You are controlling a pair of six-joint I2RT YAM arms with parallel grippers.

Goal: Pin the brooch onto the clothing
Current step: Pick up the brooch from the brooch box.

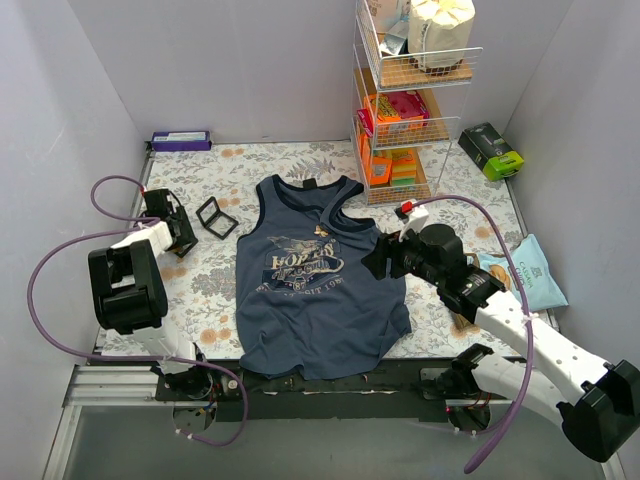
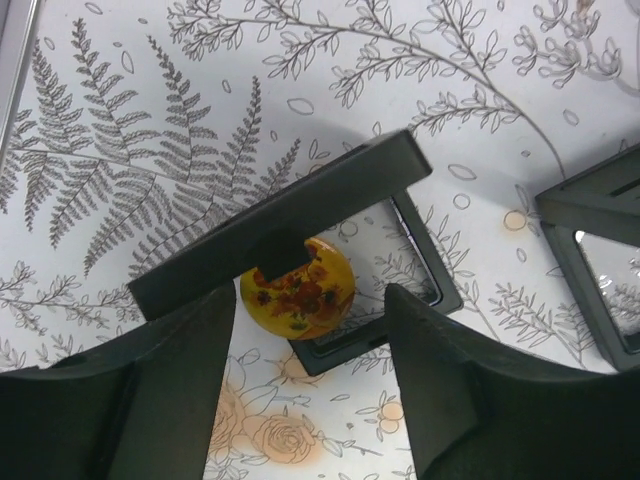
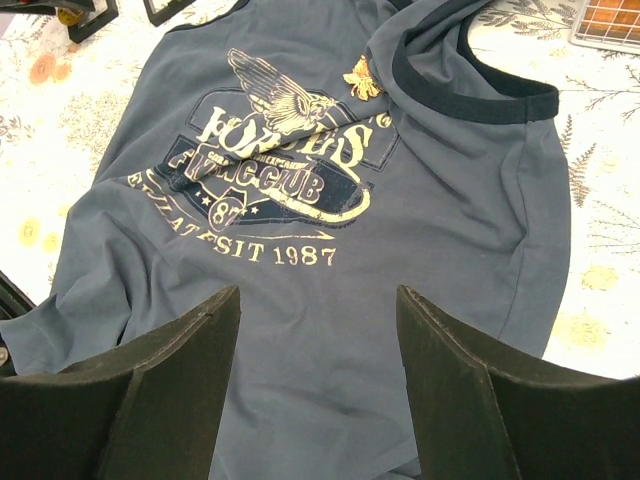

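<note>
The fern-printed table [image 1: 230,175] carries the navy tank top [image 1: 310,310] at centre, an open black case [image 1: 216,217] at nine o'clock, a wire rack [image 1: 410,110] at one and a blue pouch [image 1: 530,270] at four.

"CLUB", "87" and "1987" on the tank top [image 3: 450,230]

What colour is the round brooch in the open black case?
The brooch is yellow with orange-brown flowers; left wrist view shows it best.

Top camera overlooking whole table [image 1: 250,160]. Left wrist peering down close at case [image 2: 290,215]. Right wrist and top both seeing tank top [image 3: 450,200].
</note>
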